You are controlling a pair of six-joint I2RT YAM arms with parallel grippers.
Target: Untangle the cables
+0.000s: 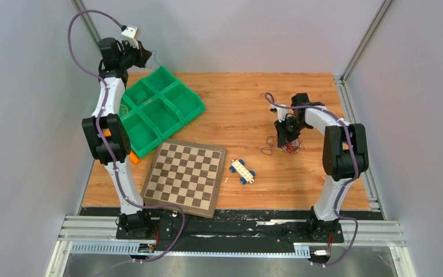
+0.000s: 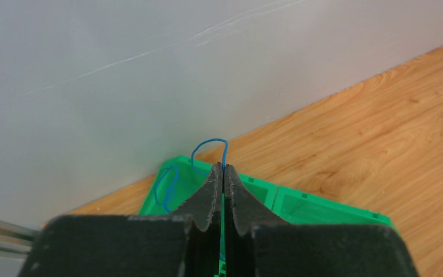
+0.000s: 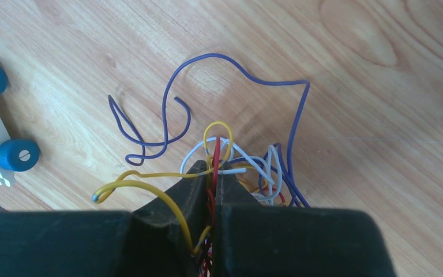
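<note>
My right gripper (image 3: pixel 214 167) is shut on the clump of cables (image 1: pixel 285 147), low over the wooden table on its right side. A red strand (image 3: pixel 216 151) and a yellow strand (image 3: pixel 144 183) pass between the jaws. White strands (image 3: pixel 254 161) bunch beside the tips, and a long purple strand (image 3: pixel 242 72) loops out across the wood. My left gripper (image 2: pixel 224 167) is raised at the back left corner, above the green bin (image 2: pixel 323 208). It is shut on a single thin blue cable (image 2: pixel 199 151), which curls up past the fingertips and hangs down.
The green compartment bin (image 1: pixel 156 109) stands at the back left. A chessboard (image 1: pixel 186 176) lies at the front centre, with a white toy car with blue wheels (image 1: pixel 242 171) to its right. A small orange object (image 1: pixel 134 157) lies by the left arm. Grey walls close in both sides.
</note>
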